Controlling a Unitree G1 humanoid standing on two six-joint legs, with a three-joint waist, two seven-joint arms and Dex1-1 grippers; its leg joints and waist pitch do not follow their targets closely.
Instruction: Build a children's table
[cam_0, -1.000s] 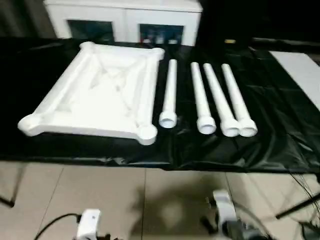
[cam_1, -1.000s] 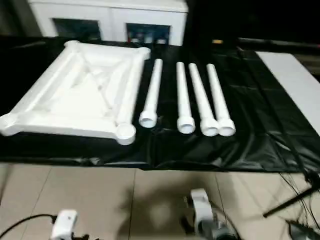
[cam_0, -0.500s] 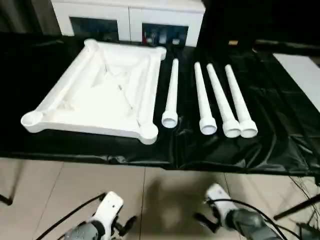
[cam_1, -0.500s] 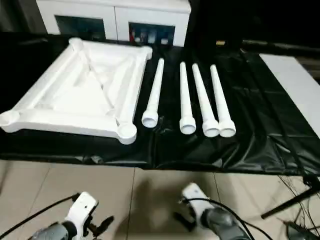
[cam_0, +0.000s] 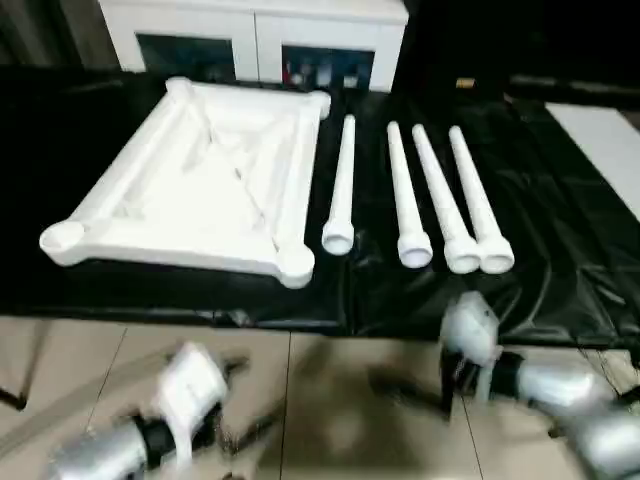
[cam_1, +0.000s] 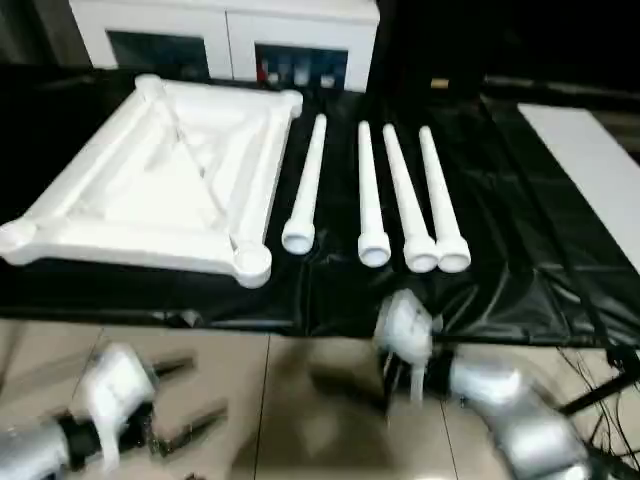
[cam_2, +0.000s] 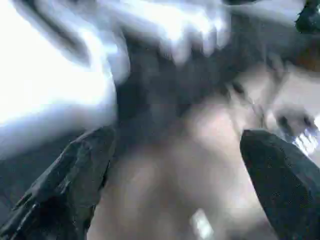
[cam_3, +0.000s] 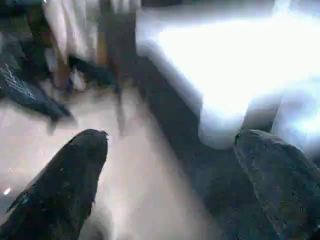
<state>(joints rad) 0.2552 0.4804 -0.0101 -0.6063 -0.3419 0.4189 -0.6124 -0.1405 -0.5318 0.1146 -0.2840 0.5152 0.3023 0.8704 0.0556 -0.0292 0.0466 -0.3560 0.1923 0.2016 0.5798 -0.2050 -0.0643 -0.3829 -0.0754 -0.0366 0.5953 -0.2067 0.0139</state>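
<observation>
1. The tabletop (cam_0: 190, 190) lies ribbed side up on the black-covered table (cam_0: 560, 270).
2. Four legs (cam_0: 440, 200) lie just beside it, flared ends toward the robot.
3. Left gripper (cam_1: 185, 400) and right gripper (cam_0: 405, 385) hang spread wide and empty over the floor (cam_0: 330, 400).
4. A white cabinet (cam_0: 250, 35) stands behind.

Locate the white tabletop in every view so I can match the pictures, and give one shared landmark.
Left eye view: tabletop lies upside down at left of centre on the black sheet.
Right eye view: tabletop, same place, shifted toward the left edge.
Left wrist view: a blurred white mass; I cannot tell what it is.
Right wrist view: a bright white blur; likewise unclear.
Shared landmark in the eye views: the lone leg nearest the tabletop.
</observation>
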